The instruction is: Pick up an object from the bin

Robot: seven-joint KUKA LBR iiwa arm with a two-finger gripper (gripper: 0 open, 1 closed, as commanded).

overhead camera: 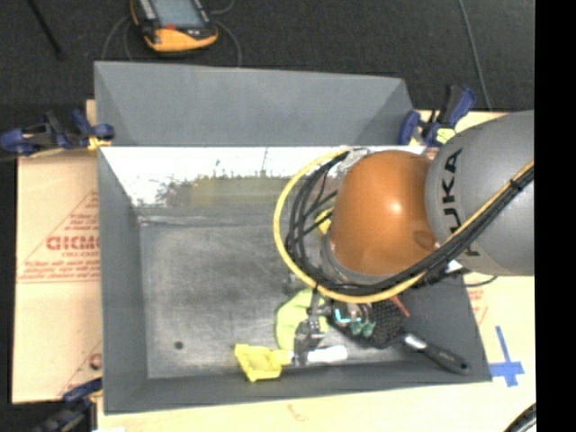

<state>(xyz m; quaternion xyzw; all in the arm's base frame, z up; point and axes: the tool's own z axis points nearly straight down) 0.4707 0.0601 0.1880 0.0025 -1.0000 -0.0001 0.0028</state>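
tool low over a pale green thing at the front of the bin

orange cover (382, 214) on the wrist sits uppermost, ringed by yellow and black cables, with the grey arm (490, 196) coming in from the right. below it the tool (306, 336) hangs low near the front wall of the bin (198, 277), right of centre. whether the tool is open or closed cannot be told, nor whether it has hold of anything; the wrist and cables cover its upper part.

right at the tool lies a pale green thing (290, 320), rounded and soft-looking. its long axis seems to run from the front wall towards the back, leaning a little to the right at its far end. the tool crosses its right side, so its full shape is hard to make out.

just left of the tool, against the front wall, a yellow block (260, 361) lies with its long side roughly along that wall. a small white piece (329, 354) lies just right of the tool. further right a dark brush-like thing (385, 322) with green bits is partly hidden under the wrist, and a black handle (437, 357) slants towards the front right corner.
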